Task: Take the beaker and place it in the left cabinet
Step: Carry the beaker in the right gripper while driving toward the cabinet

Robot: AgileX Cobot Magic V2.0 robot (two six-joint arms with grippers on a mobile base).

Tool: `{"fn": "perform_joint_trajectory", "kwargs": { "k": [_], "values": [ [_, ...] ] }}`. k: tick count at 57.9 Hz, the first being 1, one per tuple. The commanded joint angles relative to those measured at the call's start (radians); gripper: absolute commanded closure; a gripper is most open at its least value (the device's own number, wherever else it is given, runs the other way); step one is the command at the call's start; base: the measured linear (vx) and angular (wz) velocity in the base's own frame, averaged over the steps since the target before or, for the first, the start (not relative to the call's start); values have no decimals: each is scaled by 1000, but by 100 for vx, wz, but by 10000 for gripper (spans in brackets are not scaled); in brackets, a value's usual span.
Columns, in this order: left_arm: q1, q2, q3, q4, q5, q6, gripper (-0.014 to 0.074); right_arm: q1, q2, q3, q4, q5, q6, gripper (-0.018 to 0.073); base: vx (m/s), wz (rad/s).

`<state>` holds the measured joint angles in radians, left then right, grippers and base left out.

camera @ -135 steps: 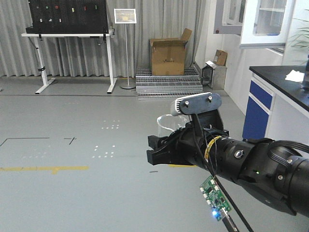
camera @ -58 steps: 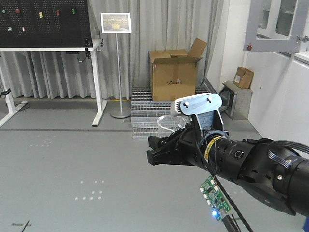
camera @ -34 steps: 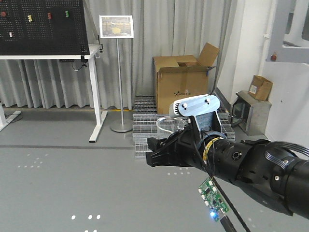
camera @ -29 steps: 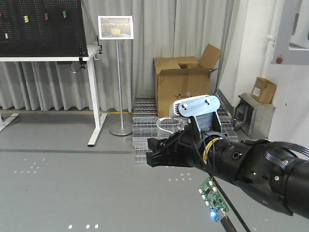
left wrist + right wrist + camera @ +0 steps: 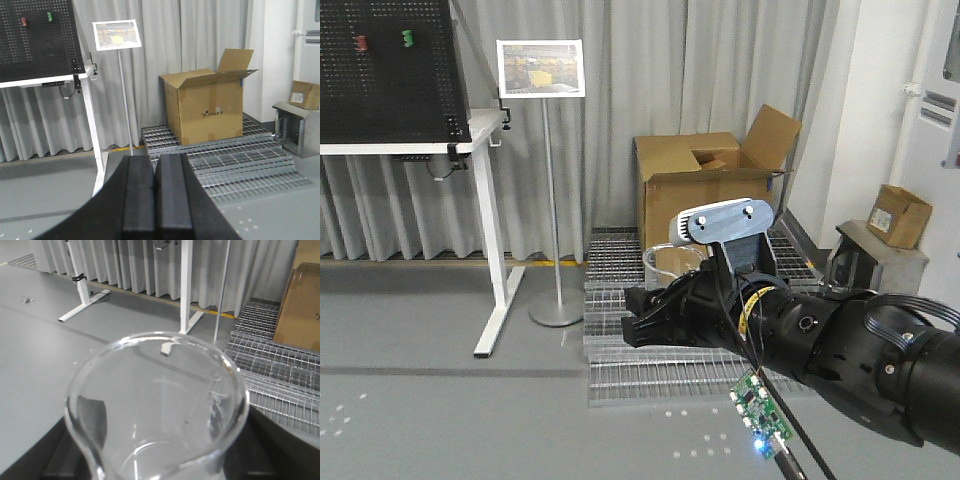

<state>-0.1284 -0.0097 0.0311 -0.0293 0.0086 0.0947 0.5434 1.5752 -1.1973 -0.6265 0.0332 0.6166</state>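
Closest in, the beaker (image 5: 160,405) sits upright between the right fingers (image 5: 287,455), its clear rim and pouring lip filling the right wrist view. A dark finger presses in on each side of the glass, so the right fingers are gripping it. From the front, the beaker shows only faintly above the black right arm (image 5: 840,345), just under the pale wrist camera (image 5: 720,220). The arm holds it in the air, well above the grey floor (image 5: 440,420). A small green circuit board (image 5: 760,420) with a blue light hangs below the arm.

The left fingers (image 5: 139,195) are pressed flat together with nothing between them.

Beyond the arms, a low metal grating (image 5: 620,375) lies on the floor. On the grating stands an open cardboard box (image 5: 690,195) with its flaps up. To the left of the box is a sign (image 5: 540,68) on a thin pole with a round base. Farther left, a white-legged counter (image 5: 410,148) carries a black pegboard (image 5: 380,70). At the far right a small box (image 5: 900,215) rests on a grey unit (image 5: 875,270). Pale curtains (image 5: 620,100) hang along the back wall.
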Motion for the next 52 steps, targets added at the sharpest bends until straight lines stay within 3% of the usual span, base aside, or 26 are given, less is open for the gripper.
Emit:
{"fn": "perform_joint_trajectory", "kwargs": {
  "k": [1, 52],
  "values": [
    [-1, -18, 16, -7, -84, -3, 595, -4, -43, -37, -5, -68, 0, 568, 66, -5],
    [-1, -18, 16, -7, -84, -3, 595, -4, -43, -37, -5, -69, 0, 568, 58, -5]
  ]
}}
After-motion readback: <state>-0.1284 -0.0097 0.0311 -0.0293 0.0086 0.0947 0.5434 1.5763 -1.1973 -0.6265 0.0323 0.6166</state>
